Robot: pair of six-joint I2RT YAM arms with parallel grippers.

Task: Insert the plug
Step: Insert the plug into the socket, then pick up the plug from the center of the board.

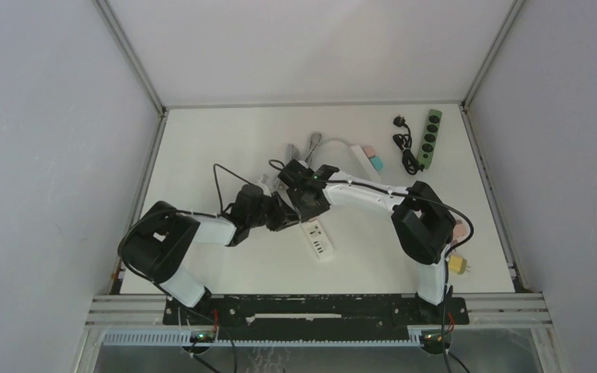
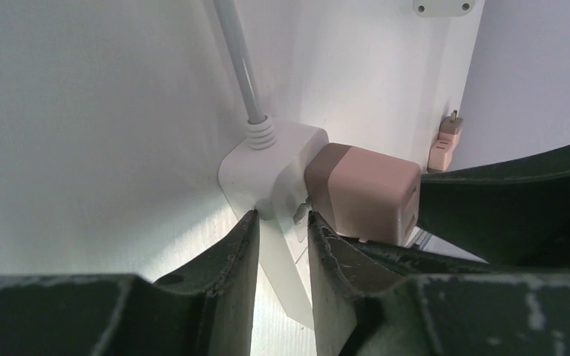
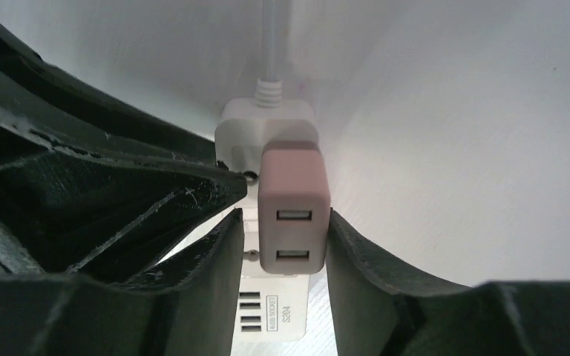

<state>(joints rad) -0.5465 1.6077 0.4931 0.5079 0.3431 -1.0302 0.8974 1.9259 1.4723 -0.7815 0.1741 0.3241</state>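
Left wrist view: dark fingers (image 2: 230, 274) nearest the lens. The left hand (image 2: 282, 216) is nearly closed, its fingertips against the cord end of a white plastic power strip (image 2: 267, 167). A dusty-pink cube plug (image 2: 364, 193) sits against the strip's face.

Right wrist view: right hand (image 3: 286, 245) part-way open, fingers opening around the plug, its two USB ports facing the lens. The plug stands on the strip just below the ribbed cord collar. Whether its pins are fully home, cannot tell. A left fingertip touches the strip's edge.

Top view: both hands meet mid-way across the white desk (image 1: 225, 140) over the strip's far end. A green power strip (image 1: 431, 138) lies well apart, far right.
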